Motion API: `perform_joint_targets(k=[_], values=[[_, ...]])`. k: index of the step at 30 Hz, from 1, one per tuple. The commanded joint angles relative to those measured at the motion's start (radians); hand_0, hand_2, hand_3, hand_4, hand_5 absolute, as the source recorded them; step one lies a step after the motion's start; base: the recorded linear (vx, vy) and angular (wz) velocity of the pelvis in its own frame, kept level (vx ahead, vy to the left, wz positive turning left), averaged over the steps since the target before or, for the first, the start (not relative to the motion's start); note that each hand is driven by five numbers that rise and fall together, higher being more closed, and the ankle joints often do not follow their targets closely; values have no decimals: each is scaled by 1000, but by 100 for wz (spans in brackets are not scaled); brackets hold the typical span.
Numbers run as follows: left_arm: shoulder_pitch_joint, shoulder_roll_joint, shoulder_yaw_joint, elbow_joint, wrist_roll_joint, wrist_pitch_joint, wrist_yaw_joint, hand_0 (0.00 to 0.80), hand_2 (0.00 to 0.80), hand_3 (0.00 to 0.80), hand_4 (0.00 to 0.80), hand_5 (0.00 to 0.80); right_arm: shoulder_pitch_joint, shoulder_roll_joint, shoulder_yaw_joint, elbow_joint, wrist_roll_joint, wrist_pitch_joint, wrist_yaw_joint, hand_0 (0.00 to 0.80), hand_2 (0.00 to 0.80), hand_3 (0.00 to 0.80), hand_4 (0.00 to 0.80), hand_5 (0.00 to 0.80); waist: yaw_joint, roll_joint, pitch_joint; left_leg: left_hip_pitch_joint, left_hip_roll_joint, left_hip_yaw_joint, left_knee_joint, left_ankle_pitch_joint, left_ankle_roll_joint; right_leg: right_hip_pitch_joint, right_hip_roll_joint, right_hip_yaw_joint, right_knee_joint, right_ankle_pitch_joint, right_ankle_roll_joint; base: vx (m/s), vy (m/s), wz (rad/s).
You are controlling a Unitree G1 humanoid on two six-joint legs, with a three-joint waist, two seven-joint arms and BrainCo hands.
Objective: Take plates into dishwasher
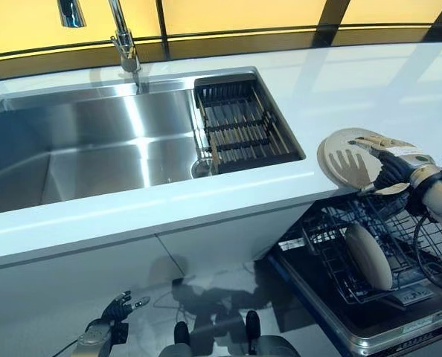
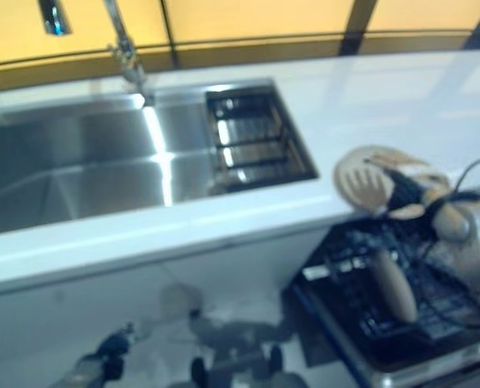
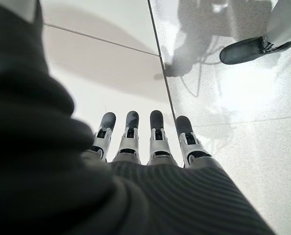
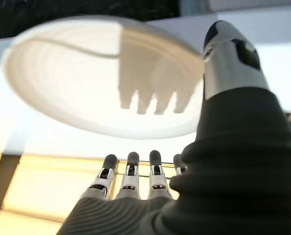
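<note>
A cream plate [image 1: 341,151] lies flat at the counter's front edge, right of the sink and above the open dishwasher. My right hand [image 1: 401,168] is just right of it, fingers straight and open, casting their shadow on the plate's face [image 4: 86,83]. The thumb [image 4: 229,63] is at the plate's rim; I cannot tell whether it touches. A second cream plate [image 1: 368,256] stands upright in the dishwasher's wire rack [image 1: 327,242]. My left hand [image 1: 117,309] hangs low near the floor, fingers [image 3: 155,134] straight, holding nothing.
The steel sink [image 1: 94,149] has a black drainer basket [image 1: 239,123] at its right end and a faucet [image 1: 124,41] behind. White counter [image 1: 370,89] stretches to the right. The dishwasher's pulled-out rack and door [image 1: 370,327] stick out below the counter at lower right.
</note>
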Motion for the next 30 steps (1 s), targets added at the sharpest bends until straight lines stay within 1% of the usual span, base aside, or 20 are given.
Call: perform_joint_targets(k=[1,3,5,10,13,16,18,23,30], values=[[-24,42,23,-1,-5,-46,-4,0,0,0,0,0,35,-72,-60,-32,-138,-75,-125,0,0,0,0,0,6,-25,-24,51,-18,-5,9,-72,42,23,-35,-12,5,-1,87,-8,4,-8],[-21,44,25,-1,-7,-47,-4,0,0,0,0,0,75,-69,-85,-38,-187,-98,-167,0,0,0,0,0,2,-25,-22,49,-18,-4,10,-73,43,21,-34,-10,5,-1,88,-8,4,-7],[-16,43,30,0,-12,-54,-3,0,0,0,0,0,119,-61,-113,-48,-221,-100,-193,0,0,0,0,0,-3,-23,-19,47,-19,-3,11,-73,44,18,-33,-6,5,1,89,-10,2,-2],[3,36,45,4,-14,-72,-5,0,0,0,0,0,212,-29,-168,-47,-241,-84,-276,0,0,0,0,0,-13,-18,-15,44,-20,3,11,-74,46,13,-32,-2,5,2,89,-2,4,-1],[9,31,49,1,-15,-75,-1,0,0,0,0,0,259,-4,-199,-31,-263,-85,-330,0,0,0,0,0,-17,-16,-16,43,-20,5,11,-75,47,12,-31,0,5,1,90,0,0,0],[19,28,57,2,-8,-83,-7,0,0,0,0,0,306,21,-233,4,-254,-56,-399,0,0,0,0,0,-22,-14,-16,42,-21,7,13,-77,49,9,-30,1,5,2,91,0,0,0],[22,30,59,4,-10,-88,-11,0,0,0,0,0,318,32,-243,31,-245,-56,-427,0,0,0,0,0,-24,-14,-17,43,-22,8,14,-80,50,9,-30,3,5,2,92,0,0,0],[18,28,51,4,-13,-93,-8,0,0,0,0,0,320,47,-248,73,-182,-23,-491,0,0,0,0,0,-29,-10,-21,44,-23,13,16,-84,53,8,-28,9,5,0,92,0,0,0],[7,16,34,8,-14,-84,10,0,0,0,0,0,292,67,-221,100,-145,-5,-513,0,0,0,0,0,-29,-4,-29,46,-24,13,18,-85,52,10,-28,11,5,-2,90,0,0,0]])
